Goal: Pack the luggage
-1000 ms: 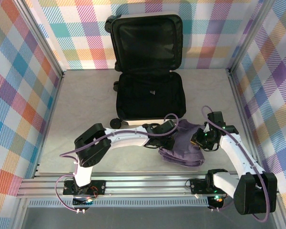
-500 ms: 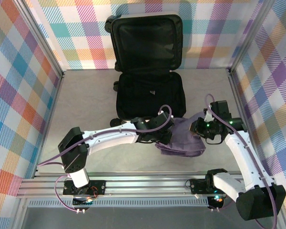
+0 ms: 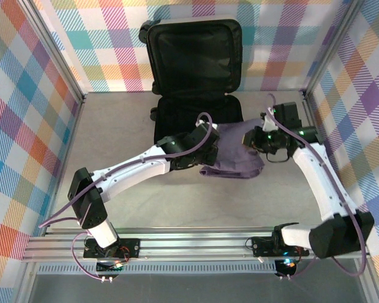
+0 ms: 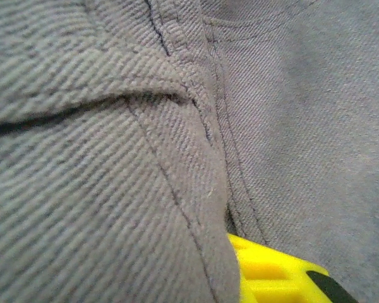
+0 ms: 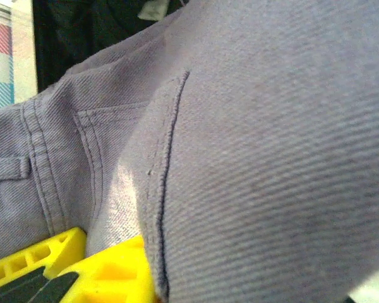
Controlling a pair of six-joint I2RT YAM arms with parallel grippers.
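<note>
I see my left arm (image 3: 129, 172) and right arm (image 3: 319, 183) white-shelled with black joints (image 3: 85, 203), purple cables (image 3: 204, 114) and yellow plastic fingers (image 4: 265, 271).

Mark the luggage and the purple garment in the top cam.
luggage (image 3: 192, 60): top external view, on the black lining of the raised lid.
purple garment (image 3: 237, 156): top external view, on the middle of the fabric, at the near right corner of the luggage.
</note>
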